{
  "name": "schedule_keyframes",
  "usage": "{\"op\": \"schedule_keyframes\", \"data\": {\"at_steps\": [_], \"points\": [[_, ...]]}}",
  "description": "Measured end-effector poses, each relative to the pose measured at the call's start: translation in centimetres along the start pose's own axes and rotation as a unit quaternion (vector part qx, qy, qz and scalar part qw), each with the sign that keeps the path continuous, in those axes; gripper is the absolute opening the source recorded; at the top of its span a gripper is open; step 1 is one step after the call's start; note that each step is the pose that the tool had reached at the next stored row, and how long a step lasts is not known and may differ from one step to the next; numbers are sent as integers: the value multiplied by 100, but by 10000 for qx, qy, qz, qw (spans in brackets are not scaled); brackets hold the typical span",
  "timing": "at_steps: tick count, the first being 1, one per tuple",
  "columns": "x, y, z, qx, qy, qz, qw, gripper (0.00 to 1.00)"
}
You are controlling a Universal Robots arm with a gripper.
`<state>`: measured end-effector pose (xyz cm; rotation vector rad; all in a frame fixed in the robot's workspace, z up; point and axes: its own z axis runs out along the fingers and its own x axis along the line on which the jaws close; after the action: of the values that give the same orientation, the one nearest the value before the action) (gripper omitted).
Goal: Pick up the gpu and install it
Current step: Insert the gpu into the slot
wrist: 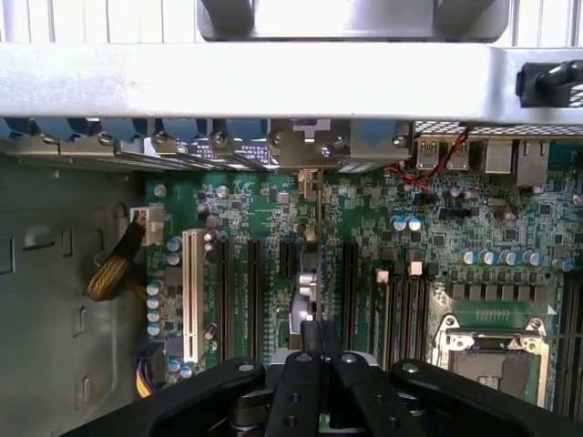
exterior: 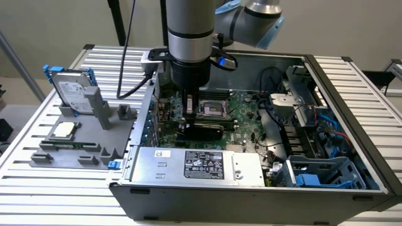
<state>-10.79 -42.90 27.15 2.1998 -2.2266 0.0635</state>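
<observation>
The gpu (exterior: 207, 129) stands on edge on the green motherboard (exterior: 242, 106) inside the open computer case, its black face turned toward the power supply. From the wrist camera it is a thin edge (wrist: 310, 273) running along an expansion slot, from the silver bracket at the case's rear wall to my fingers. My gripper (wrist: 314, 360) reaches straight down into the case (exterior: 188, 118) and is shut on the card's top edge. The card's lower edge and the slot under it are hidden.
A grey fixture (exterior: 75, 150) at the exterior view's left holds a silver hard drive (exterior: 70, 92) with blue rails, a processor chip (exterior: 64, 130) and a memory stick (exterior: 68, 144). The power supply (exterior: 195, 165), the processor socket (exterior: 213, 109), cables and a drive cage (exterior: 320, 172) crowd the case.
</observation>
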Motion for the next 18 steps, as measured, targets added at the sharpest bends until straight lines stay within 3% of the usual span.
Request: {"op": "schedule_keyframes", "data": {"at_steps": [11,13,15,18], "points": [[-2,7,58,0,0,0,10000,11],[-2,5,-1,7,-14,2,10000,11],[4,4,-103,-4,1,1,10000,11],[8,1,-224,-5,0,0,10000,11]]}}
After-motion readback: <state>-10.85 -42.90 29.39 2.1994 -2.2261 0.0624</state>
